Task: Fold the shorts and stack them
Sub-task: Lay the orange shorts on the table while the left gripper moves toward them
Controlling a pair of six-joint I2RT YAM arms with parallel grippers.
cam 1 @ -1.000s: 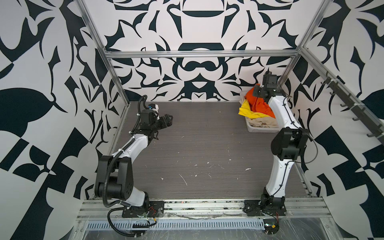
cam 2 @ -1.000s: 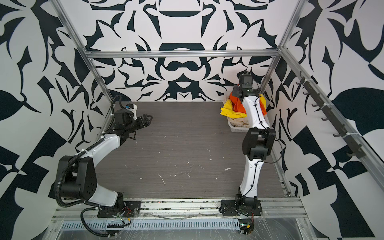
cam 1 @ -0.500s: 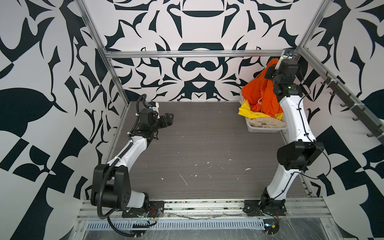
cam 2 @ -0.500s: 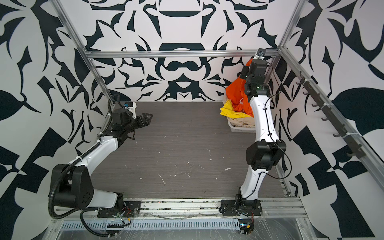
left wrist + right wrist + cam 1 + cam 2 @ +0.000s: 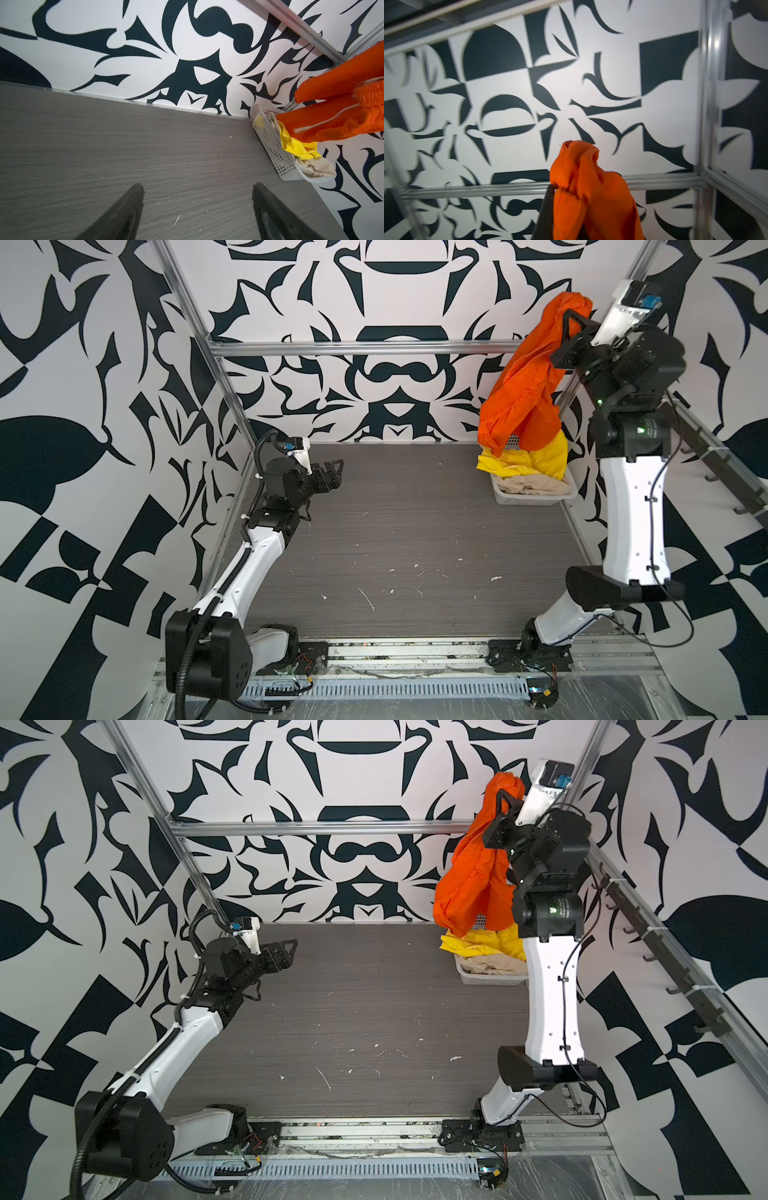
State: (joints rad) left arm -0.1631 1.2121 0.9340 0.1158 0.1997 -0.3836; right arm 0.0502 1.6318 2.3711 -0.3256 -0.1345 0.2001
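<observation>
Grips a bunched part of the orange shorts with the right gripper, shut tight on the cloth, high up beside the back right corner post. Lets the rest of the cloth hang down in long folds, with the lowest end over the white basket and just at the yellow shorts; not possible to tell if touching or only very close. Shows in the right wrist view, a little blurred, only the orange bunch in front of one dark finger, with the patterned wall behind. Has the yellow shorts crumpled inside the basket, with one part over the rim on the side toward the middle of the table. Has the beige shorts also in the basket, below the yellow pair and nearer to the front wall of the basket. Stands the basket at the back right of the grey table, close to the right wall. Holds the left gripper well above the table at the back left, well apart from the basket, jaws wide and with nothing between them. Shows in the left wrist view two dark fingers with only bare table between, and the basket with all three shorts far across.
</observation>
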